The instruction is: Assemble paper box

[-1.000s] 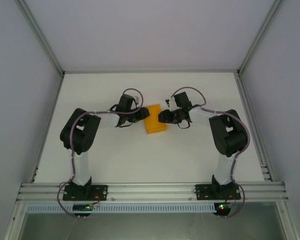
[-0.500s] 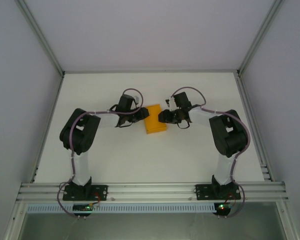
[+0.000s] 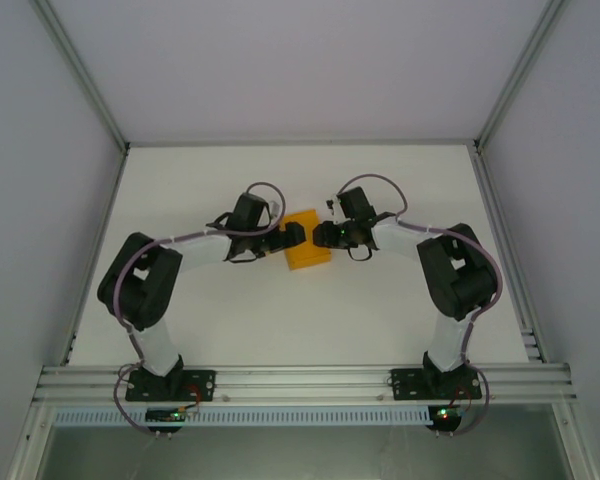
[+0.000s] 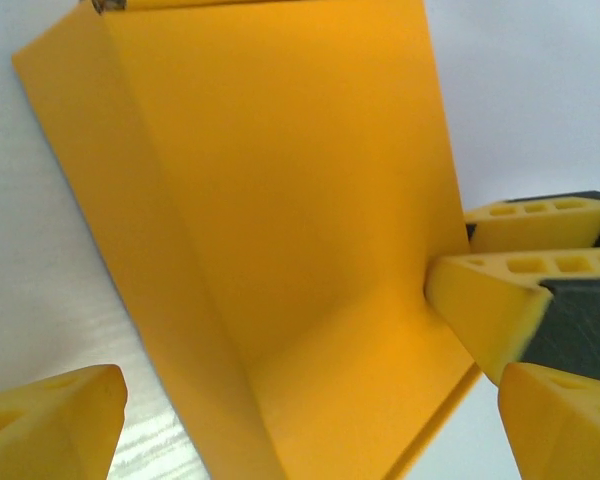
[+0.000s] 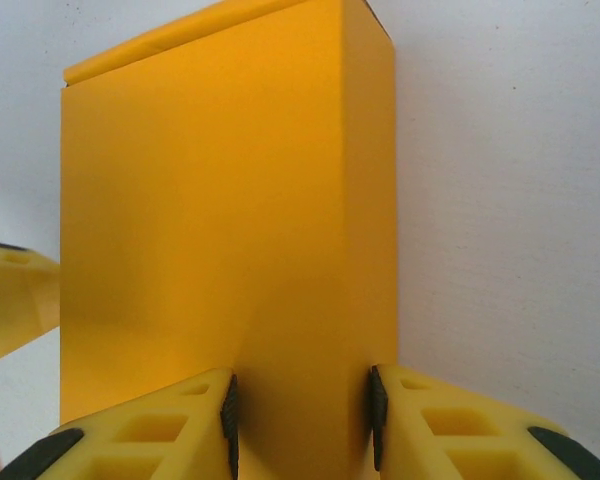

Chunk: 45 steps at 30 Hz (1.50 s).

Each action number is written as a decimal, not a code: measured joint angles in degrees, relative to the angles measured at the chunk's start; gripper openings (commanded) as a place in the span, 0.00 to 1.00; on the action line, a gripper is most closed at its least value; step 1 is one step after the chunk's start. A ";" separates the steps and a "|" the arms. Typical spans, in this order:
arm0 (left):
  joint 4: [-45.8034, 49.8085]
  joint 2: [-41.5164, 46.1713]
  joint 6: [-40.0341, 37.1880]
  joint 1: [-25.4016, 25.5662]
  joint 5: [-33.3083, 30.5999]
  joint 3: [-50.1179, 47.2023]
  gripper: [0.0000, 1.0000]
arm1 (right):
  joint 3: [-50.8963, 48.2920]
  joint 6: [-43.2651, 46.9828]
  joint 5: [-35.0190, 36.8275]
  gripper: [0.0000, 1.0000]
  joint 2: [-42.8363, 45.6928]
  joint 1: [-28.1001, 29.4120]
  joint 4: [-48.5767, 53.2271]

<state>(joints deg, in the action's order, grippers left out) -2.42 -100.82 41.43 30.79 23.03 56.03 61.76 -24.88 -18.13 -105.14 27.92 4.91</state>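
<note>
The box (image 3: 308,256) sits on the table (image 3: 280,330) a little toward 12 o'clock from the middle, between my two arms. My right claw (image 3: 327,236) comes at it from the 3 o'clock side. On the right wrist camera it is clamped across a narrow face of the box, a pad (image 5: 228,405) on each side with the card pinched between. My left claw (image 3: 291,236) is at the box's 9 o'clock side. On its own camera the fingers (image 4: 50,420) are spread wide with the side of the box between them, and I can't see them touching the card. So the right is gripping and the left is open.

I read this as squaring up and closing the box. The side facing the left claw is a flat wall; the lid edges are at the ends, and I cannot tell whether they are tucked. To do it well, I'd use the right grip as the anchor, firm but not crushing. I'd bring the left in slowly along the 9-to-3 line and press the wall on its flat, not on a corner. Thin card buckles easily, so I'd push square, watch for the box twisting in the right pads, and stop if a wall bows.
</note>
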 measured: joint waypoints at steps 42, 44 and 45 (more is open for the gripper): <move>-5.49 -5.11 5.01 0.35 6.78 -1.36 0.31 | -0.87 -1.90 4.24 0.40 1.03 0.31 -0.24; -5.33 -5.11 4.68 0.37 6.56 -1.36 0.38 | -0.87 -1.92 4.28 0.41 1.07 0.31 -0.20; -5.27 -5.09 4.31 0.39 6.32 -1.36 0.43 | -0.85 -1.92 4.33 0.42 1.14 0.31 -0.11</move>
<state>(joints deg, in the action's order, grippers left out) -7.68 -105.91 45.74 31.18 29.34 54.68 60.90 -26.81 -13.80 -104.01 28.23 4.80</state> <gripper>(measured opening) 0.369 0.407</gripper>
